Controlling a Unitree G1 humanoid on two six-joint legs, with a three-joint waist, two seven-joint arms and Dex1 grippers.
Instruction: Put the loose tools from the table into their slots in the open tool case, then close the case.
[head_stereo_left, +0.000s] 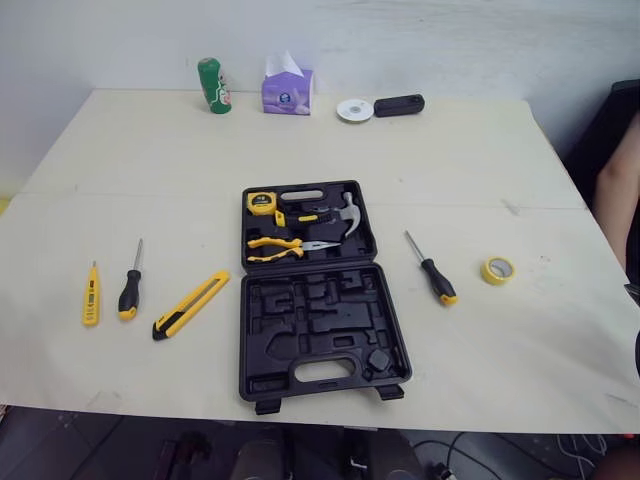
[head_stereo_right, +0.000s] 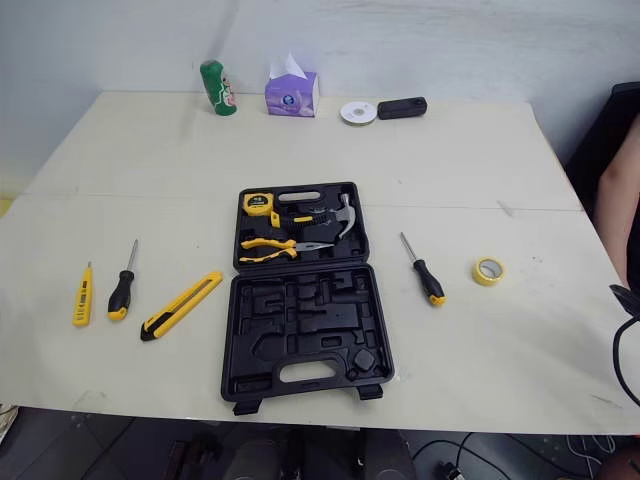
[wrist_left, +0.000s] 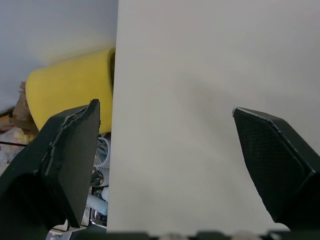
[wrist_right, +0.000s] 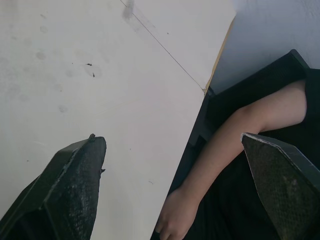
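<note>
Gathering was judged barely begun: the knife (head_stereo_left: 190, 305), tester (head_stereo_left: 91, 296), left screwdriver (head_stereo_left: 129, 290), right screwdriver (head_stereo_left: 433, 272) and tape (head_stereo_left: 497, 270) were spread on the worktop (head_stereo_left: 150, 160) beside the open case (head_stereo_left: 320, 322). Left fingers (wrist_left: 70, 160) and right fingers (wrist_right: 70, 185) were held apart, empty. A reach was called for next.

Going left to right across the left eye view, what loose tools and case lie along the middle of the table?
yellow tester pen → black-handled screwdriver → yellow utility knife → open tool case → second screwdriver → yellow tape roll
</note>
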